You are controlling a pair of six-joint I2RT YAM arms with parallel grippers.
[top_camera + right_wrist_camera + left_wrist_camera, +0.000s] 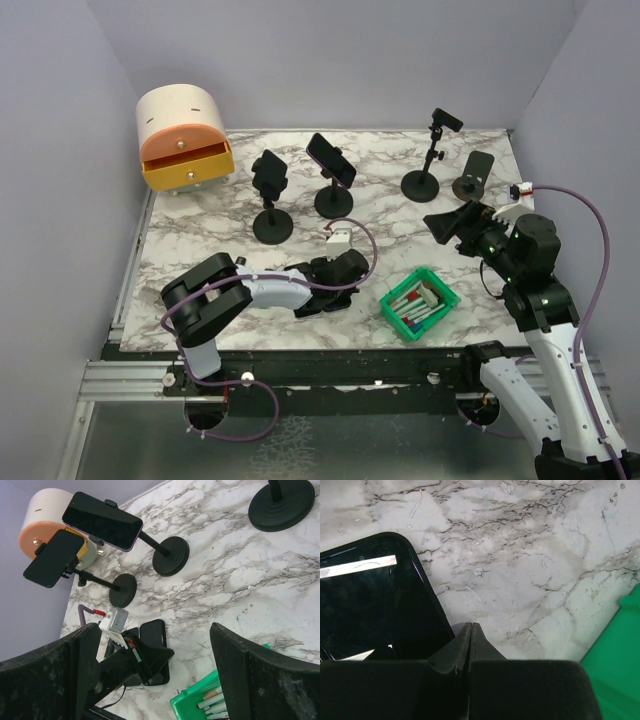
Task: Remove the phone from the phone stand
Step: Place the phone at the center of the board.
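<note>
L gripper (471, 630) jaws shut, empty, resting beside flat phone (370, 605) at its 3 o'clock, prob. the drop spot. R gripper (462, 225) jaws wide, empty, prob. staged for phone (331, 160) clamped in stand (333, 200), 12 o'clock in top view.

table (390, 225): white marble, grey-black veining. bin (620, 670): bright green. box (180, 112): cream shell; drawer (187, 160) orange. stands (171, 555): matte black. phone (102, 521): black face, purple edge. second phone (54, 557): plain black. flat phone (370, 610): glossy black, white glare streak. cable (80, 611): purple. walls (60, 150): pale lilac-grey. left arm (270, 290): white link, black joints.
</note>
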